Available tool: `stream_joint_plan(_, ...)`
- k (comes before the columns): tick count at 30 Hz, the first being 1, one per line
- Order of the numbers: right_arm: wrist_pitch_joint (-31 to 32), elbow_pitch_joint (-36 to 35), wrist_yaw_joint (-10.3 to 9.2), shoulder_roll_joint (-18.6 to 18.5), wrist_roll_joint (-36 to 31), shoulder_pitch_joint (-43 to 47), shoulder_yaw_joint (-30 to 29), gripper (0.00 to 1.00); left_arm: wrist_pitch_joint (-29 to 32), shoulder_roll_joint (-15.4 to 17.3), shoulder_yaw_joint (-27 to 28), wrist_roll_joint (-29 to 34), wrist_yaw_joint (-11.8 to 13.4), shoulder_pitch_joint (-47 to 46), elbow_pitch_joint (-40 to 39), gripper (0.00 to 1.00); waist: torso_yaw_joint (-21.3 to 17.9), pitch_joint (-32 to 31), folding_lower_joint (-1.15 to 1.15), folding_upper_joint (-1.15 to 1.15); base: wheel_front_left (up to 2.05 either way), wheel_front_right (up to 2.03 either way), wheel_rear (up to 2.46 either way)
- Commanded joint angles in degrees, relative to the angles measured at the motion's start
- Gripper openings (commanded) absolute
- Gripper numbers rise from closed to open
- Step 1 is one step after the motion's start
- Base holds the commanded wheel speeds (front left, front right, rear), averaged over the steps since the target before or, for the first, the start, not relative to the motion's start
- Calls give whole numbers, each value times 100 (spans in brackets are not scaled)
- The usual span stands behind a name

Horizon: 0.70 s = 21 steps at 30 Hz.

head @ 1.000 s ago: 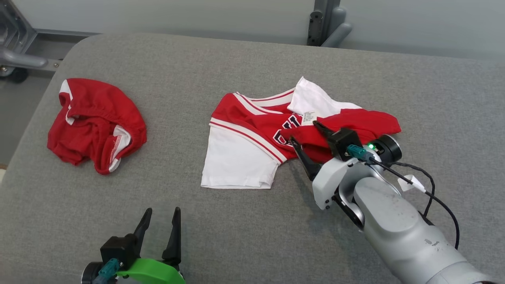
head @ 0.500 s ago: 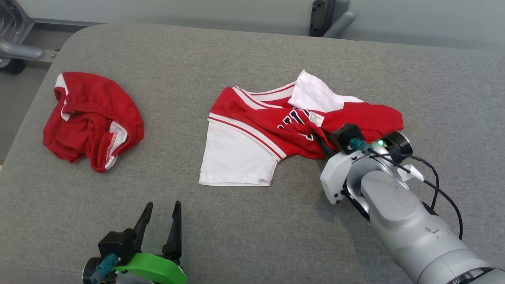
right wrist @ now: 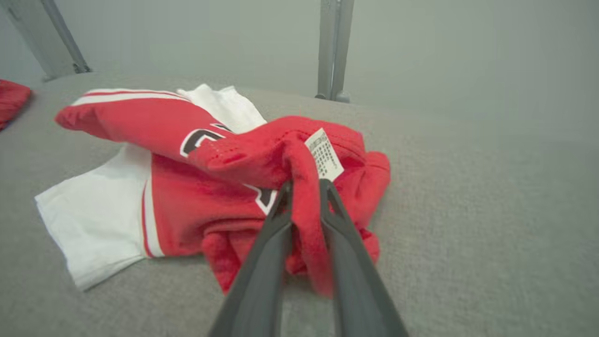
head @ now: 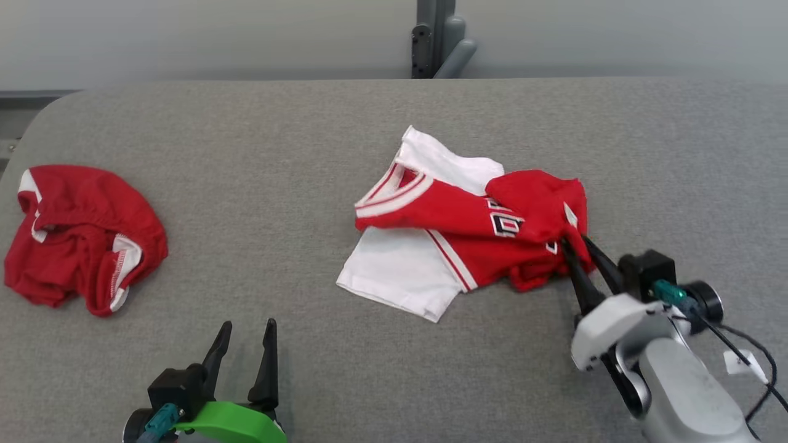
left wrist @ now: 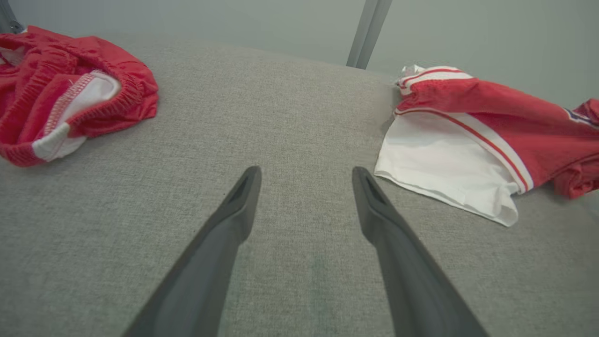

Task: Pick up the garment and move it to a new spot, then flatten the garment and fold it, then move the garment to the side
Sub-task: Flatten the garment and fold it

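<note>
The garment (head: 455,240) is a red and white jersey, crumpled near the middle of the grey padded table (head: 308,141). My right gripper (head: 572,243) is shut on a red fold at its right end, and that end is bunched up toward the fingers. In the right wrist view the garment (right wrist: 187,154) has a red fold pinched between the two fingers of the right gripper (right wrist: 304,187), just under a white care label (right wrist: 324,154). My left gripper (head: 246,329) stands open at the table's front left, apart from the garment (left wrist: 468,135), and in the left wrist view the left gripper (left wrist: 304,175) has bare table between its fingers.
A second red and white piece of clothing (head: 80,237) lies bunched at the table's left end, also seen as crumpled red clothing (left wrist: 61,98) in the left wrist view. A grey post (head: 434,40) rises behind the table's far edge.
My right gripper has closed on the garment's red fold and pulled it toward the front right, bunching the cloth. The head camera has shifted. The left gripper stays open.
</note>
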Motion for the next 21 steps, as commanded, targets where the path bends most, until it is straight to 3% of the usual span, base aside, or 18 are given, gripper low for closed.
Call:
stream_joint_plan(1, -15, 158, -8, -47, 29, 296, -131, 100, 2, 17, 24, 69, -14, 62, 1, 100, -358, -168, 0, 0, 0, 0, 0)
stream_joint_plan(6, -15, 235, -8, -8, -73, 752, -668, 100, 2, 17, 8, 116, -15, 5, 24, 100, -558, -158, 0, 0, 0, 0, 0)
stream_joint_plan(11, -16, -133, -6, 177, -186, 970, -971, 100, 2, 18, -10, 142, -14, -90, 23, 100, -628, -102, 0, 0, 0, 0, 0)
stream_joint_plan(15, -15, -618, -6, 277, -256, 843, -702, 100, 2, 18, -45, 146, -14, -113, 52, 100, -628, -72, 0, 0, 0, 0, 0)
stream_joint_plan(21, -15, -1159, -6, 148, -357, 636, 219, 100, 2, 18, -145, 85, -14, -96, 116, 100, -468, -76, 0, 0, 0, 0, 0)
